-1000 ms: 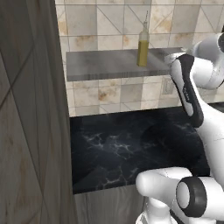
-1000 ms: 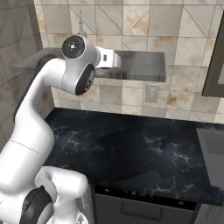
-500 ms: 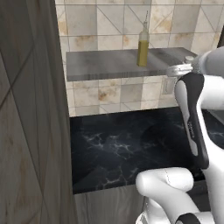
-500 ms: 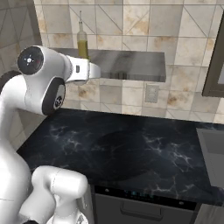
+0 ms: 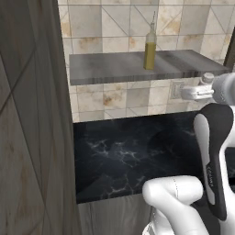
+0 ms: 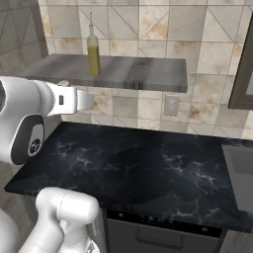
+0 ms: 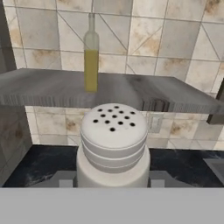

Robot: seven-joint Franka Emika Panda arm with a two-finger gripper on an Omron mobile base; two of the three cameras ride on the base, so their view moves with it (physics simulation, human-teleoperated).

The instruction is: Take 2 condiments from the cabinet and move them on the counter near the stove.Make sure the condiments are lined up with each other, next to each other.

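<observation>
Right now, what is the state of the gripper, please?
Gripper: closed on the shaker, held above the counter.

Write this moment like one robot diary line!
jaws: shut on shaker | shaker: above counter | oil bottle: on shelf

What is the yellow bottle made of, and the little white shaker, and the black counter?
The oil bottle looks like clear glass or plastic: you can see the yellow-green oil through it. The shaker, held in the gripper, looks like matte white ceramic or plastic, with small holes on top. The counter looks like polished black stone, with thin white veins.
</observation>
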